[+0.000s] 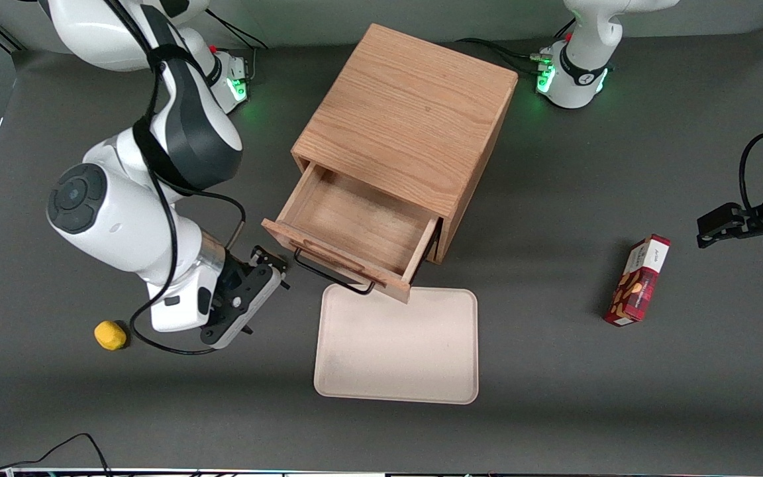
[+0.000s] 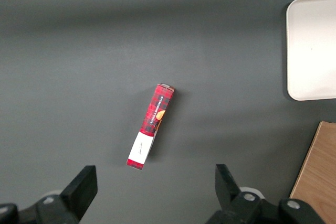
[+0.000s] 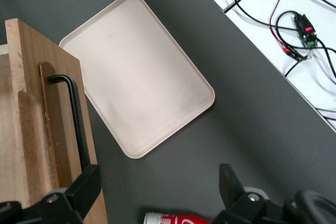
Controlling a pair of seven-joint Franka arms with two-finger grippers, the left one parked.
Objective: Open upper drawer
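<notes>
Already the drawer looks open. Yellow ball point(image 1: 110, 335) sits toward the working arm's end; next, the gripper point(image 1: 263, 278) hangs just off the handle point(image 1: 332, 277), fingers spread wide and empty, probably just let go. Upper drawer point(image 1: 355, 228) stands pulled well out of the cabinet point(image 1: 408, 126), overhanging the tray point(image 1: 396, 361). 1 red box point(image 1: 638, 281) lies toward the parked arm.

A beige tray point(image 1: 396, 351) lies flat on the grey table point(image 1: 554, 411). A red plaid box point(image 1: 638, 280) lies toward the parked arm's end. A yellow ball point(image 1: 110, 335) sits toward the working arm's end.

The gripper point(image 1: 269, 281) hangs just beside the tray, fingers apart.
</notes>
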